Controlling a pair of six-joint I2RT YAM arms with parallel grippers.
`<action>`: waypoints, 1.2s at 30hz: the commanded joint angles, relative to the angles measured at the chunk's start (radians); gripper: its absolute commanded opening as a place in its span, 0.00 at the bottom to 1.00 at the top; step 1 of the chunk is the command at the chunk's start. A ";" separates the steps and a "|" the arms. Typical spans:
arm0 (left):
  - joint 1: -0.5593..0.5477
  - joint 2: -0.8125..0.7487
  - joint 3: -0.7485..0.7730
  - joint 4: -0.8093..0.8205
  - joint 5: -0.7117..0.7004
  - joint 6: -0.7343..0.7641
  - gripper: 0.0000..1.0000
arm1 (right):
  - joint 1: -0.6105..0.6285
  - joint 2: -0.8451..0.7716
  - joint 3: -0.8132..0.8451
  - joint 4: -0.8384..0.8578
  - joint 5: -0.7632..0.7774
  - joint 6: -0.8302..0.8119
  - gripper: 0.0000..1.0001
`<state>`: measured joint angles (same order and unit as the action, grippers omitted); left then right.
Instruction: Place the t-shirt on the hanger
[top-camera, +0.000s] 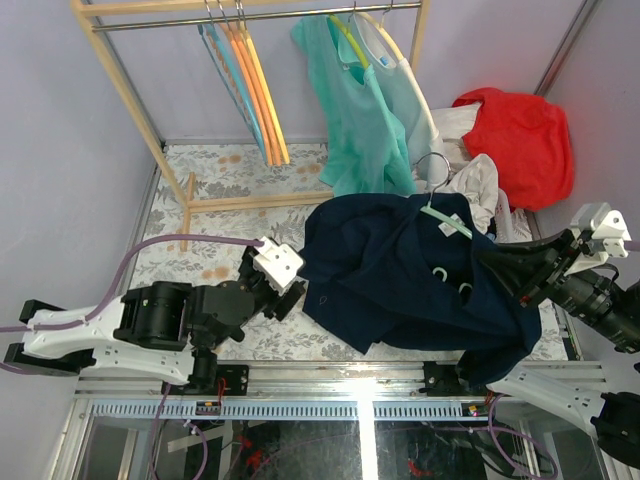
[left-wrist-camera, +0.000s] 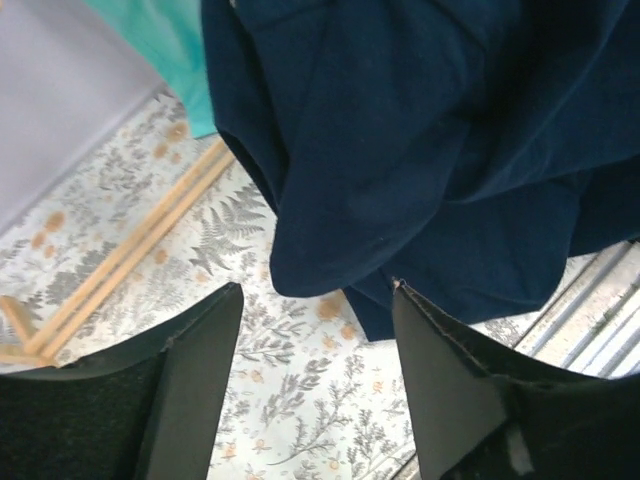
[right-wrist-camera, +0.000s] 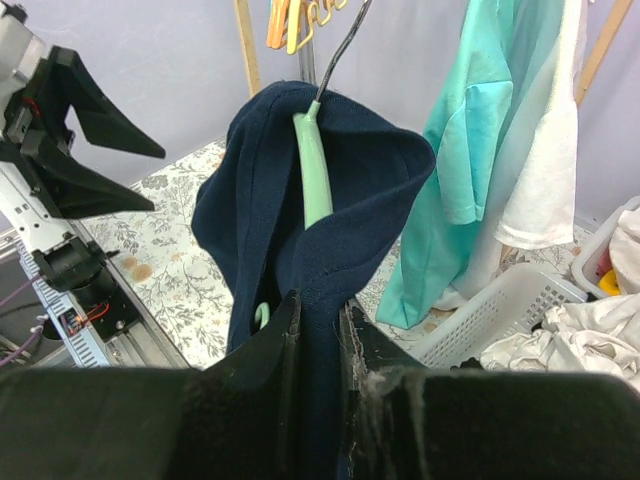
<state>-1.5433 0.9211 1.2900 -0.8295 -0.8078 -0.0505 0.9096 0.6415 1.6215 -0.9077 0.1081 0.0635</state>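
Jaws of the right gripper (right-wrist-camera: 318, 312) are pinched tight on a fold of the t-shirt (top-camera: 390, 275) just below the hanger (right-wrist-camera: 315, 170). Whether the hanger's lower bar is caught in there too, I cannot tell. The navy cloth hangs bunched over the hanger, its hook and one mint arm poking out above, so the dressing looks about half done. The left gripper (left-wrist-camera: 315, 300) sits high to the left of the hanger over the surface (top-camera: 215, 175), jaws spread and empty beside the drooping hem. Next it should catch that hem and draw the cloth down over both shoulders. The right arm reaches in level from the hanger's right.
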 joint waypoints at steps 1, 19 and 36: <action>0.000 -0.048 -0.065 0.168 0.065 -0.046 0.63 | 0.001 0.012 0.067 0.145 -0.036 0.030 0.00; 0.334 0.028 -0.103 0.246 0.305 0.023 0.28 | 0.000 0.016 0.089 0.126 -0.054 0.026 0.00; 0.339 0.007 0.245 0.044 0.202 -0.027 0.19 | 0.001 0.029 0.122 0.112 -0.030 0.007 0.00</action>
<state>-1.2095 0.9463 1.4761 -0.7246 -0.5652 -0.0605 0.9096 0.6510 1.6875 -0.9119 0.0624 0.0761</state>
